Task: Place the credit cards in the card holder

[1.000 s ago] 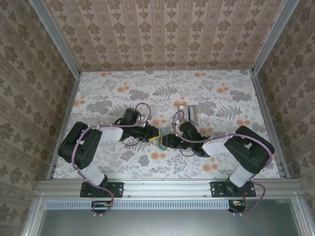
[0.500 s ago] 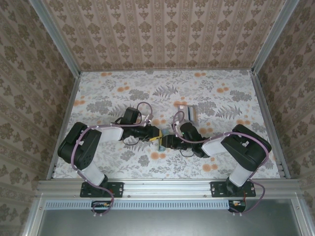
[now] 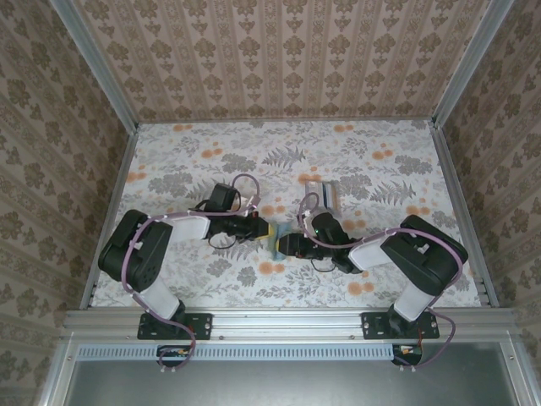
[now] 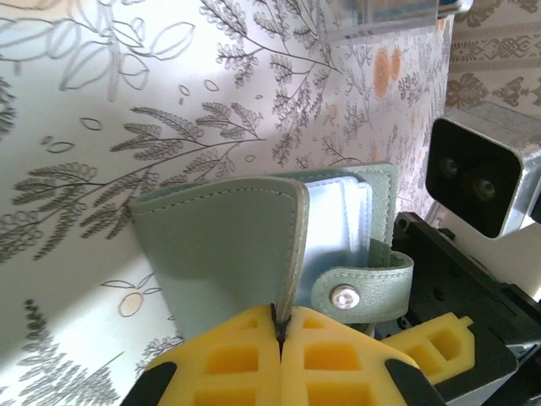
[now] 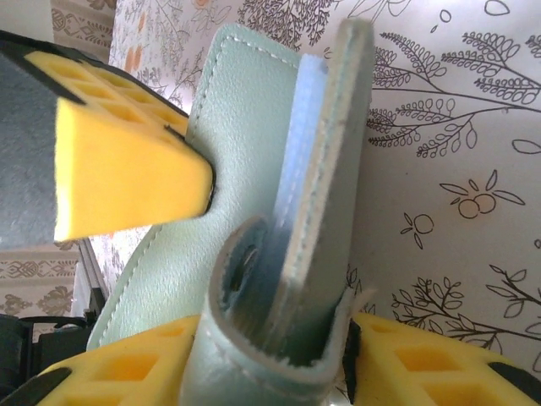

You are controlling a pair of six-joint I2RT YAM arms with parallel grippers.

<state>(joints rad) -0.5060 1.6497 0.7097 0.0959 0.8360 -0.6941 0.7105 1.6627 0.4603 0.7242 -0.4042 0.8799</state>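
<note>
No legible text, labels or numbers anywhere.

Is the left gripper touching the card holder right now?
Touching. The left wrist view shows the left gripper with its yellow fingers closed on the edge of the card holder's cover.
</note>
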